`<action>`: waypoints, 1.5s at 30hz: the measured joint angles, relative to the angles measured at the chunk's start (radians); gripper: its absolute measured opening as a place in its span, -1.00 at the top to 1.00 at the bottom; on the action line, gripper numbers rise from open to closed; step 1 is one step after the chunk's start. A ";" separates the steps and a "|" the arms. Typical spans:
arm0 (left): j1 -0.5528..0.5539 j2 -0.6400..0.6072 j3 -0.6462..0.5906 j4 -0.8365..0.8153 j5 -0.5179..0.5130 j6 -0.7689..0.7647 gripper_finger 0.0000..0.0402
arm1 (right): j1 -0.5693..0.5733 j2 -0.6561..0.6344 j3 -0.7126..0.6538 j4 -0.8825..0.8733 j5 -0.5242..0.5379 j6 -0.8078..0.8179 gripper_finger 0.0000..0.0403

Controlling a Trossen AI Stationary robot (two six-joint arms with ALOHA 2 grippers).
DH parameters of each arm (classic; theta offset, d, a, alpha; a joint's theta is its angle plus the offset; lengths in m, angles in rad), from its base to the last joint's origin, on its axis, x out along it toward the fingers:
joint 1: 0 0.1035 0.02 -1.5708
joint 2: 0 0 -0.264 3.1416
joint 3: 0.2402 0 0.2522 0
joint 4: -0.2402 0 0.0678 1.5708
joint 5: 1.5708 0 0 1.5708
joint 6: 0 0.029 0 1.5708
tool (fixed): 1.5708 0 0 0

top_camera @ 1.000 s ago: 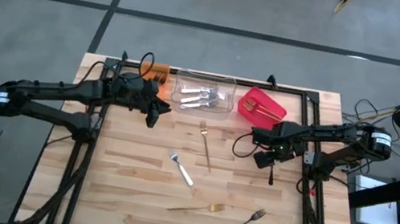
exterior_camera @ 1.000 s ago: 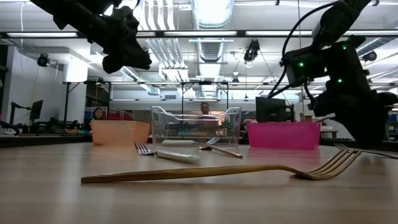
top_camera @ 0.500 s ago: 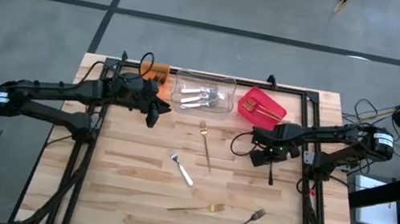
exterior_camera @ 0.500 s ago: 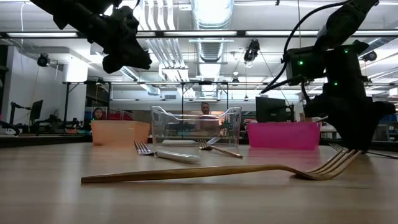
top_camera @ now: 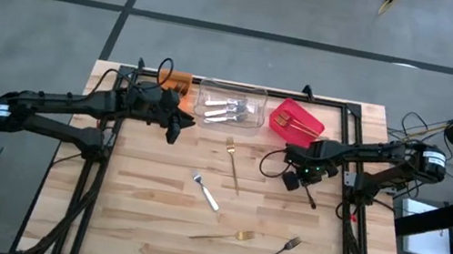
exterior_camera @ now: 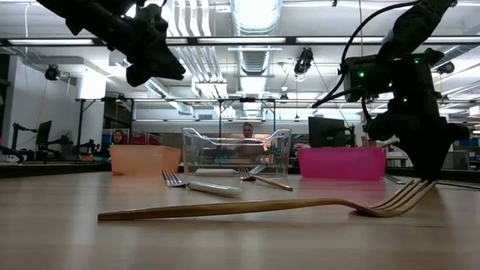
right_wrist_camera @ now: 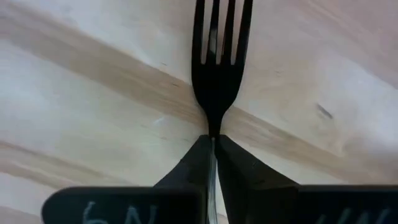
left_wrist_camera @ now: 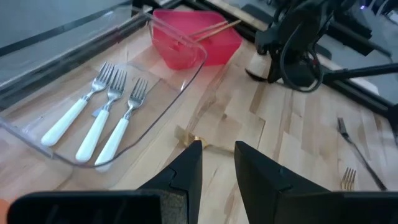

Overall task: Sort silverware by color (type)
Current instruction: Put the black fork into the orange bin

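Table (top_camera: 137, 223) carries loose forks, with three bins along its far edge: orange (top_camera: 180, 81), clear (top_camera: 230, 107), red (top_camera: 296, 121). Right gripper (right_wrist_camera: 212, 152), low at the table's right side below the red bin, pinches the black fork (right_wrist_camera: 216, 62) by its neck, so a pickup looks in hand. Left gripper (left_wrist_camera: 217, 162) hovers near the clear bin, jaws narrow, holding nothing. Next comes lifting the fork and carrying it to its bin, probably the orange.

Bright overhead strip lighting, blurred foreground.
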 joint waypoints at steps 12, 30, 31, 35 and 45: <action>-0.001 0.000 0.000 0.141 0.000 0.037 0.62 | 0.000 -0.105 0.133 0.193 -0.022 -0.185 0.95; -0.038 0.134 0.001 0.437 0.001 0.091 0.62 | 0.009 -0.019 0.210 1.111 0.193 -0.654 0.96; -0.041 0.147 0.001 0.457 0.001 0.101 0.61 | 0.009 -0.013 0.210 1.145 0.197 -0.673 0.96; -0.050 0.198 0.001 0.567 0.012 0.137 0.56 | 0.011 0.020 0.210 1.241 0.274 -0.729 0.96; -0.052 0.305 0.000 0.779 0.012 0.256 0.21 | 0.045 0.119 0.210 1.406 0.425 -0.779 0.96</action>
